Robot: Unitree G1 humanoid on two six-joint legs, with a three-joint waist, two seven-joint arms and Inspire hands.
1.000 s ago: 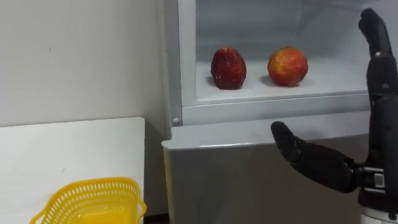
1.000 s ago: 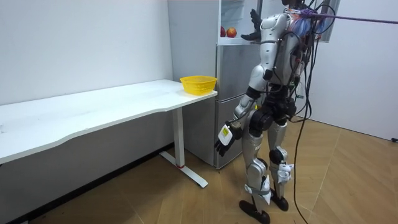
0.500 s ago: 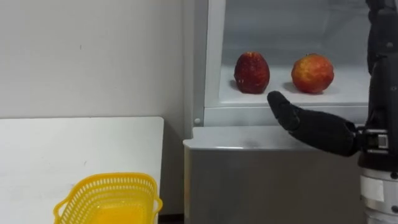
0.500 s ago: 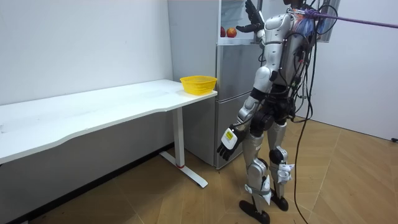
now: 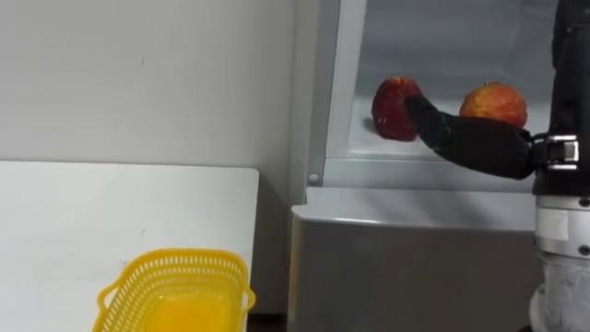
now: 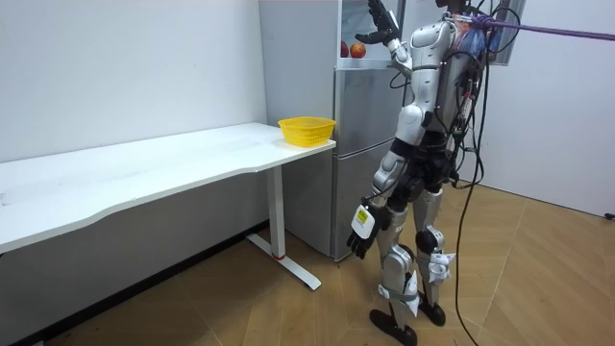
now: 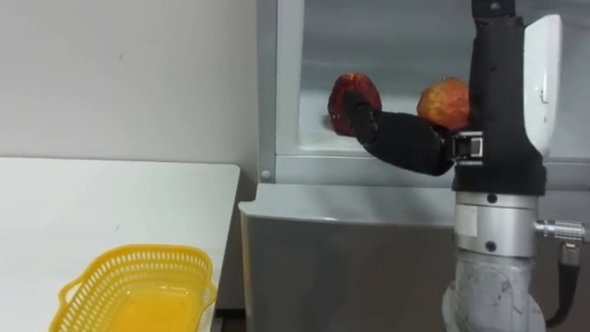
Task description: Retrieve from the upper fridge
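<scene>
Two apples sit on the shelf of the open upper fridge compartment: a dark red apple [image 5: 392,106] on the left and an orange-red apple [image 5: 495,101] on the right. My right hand [image 7: 498,83] is raised at the compartment's opening, open, with its fingers straight up. Its thumb [image 5: 461,140] points left and its tip overlaps the dark red apple's right side; whether it touches I cannot tell. The hand covers part of the orange-red apple [image 7: 442,100]. My left hand [image 6: 361,229] hangs relaxed by my thigh, holding nothing.
A yellow plastic basket [image 5: 175,295] stands empty on the white table [image 5: 92,212] left of the fridge. The grey lower fridge door [image 5: 415,267] is shut below the compartment's sill. I stand upright right in front of the fridge [image 6: 360,144].
My right hand has risen from the sill and gone forward to the apples, its thumb now at the dark red one. The eye view has shifted. My left arm has swung in towards my leg.
</scene>
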